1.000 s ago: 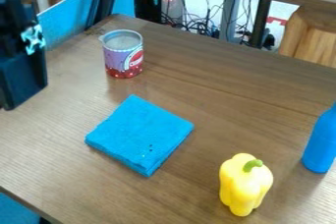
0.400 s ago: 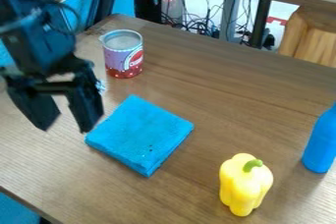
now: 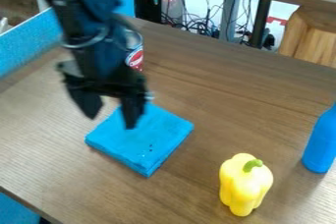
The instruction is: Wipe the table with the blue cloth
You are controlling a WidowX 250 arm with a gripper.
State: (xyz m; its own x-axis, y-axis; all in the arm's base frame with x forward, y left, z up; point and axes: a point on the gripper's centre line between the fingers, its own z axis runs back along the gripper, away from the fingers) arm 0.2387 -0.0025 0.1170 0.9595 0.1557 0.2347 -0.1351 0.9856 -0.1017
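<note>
Across the view, a wooden table [image 3: 230, 95] is supporting everything. Black arm [image 3: 95, 46], its gripper [image 3: 111, 123] hanging at the cloth's far left side, jaws standing apart, holding nothing. Folded blue cloth [image 3: 154, 139], lying flat between can and pepper; whether the fingers are touching it cannot be told. Blue bottle [image 3: 320, 142], standing at right. Can [image 3: 135, 58], standing partly behind the arm. Yellow pepper [image 3: 244, 183], resting upright. Lining up with the cloth seems in hand; the next move is probably calling for centring, then gentle lowering.
</note>
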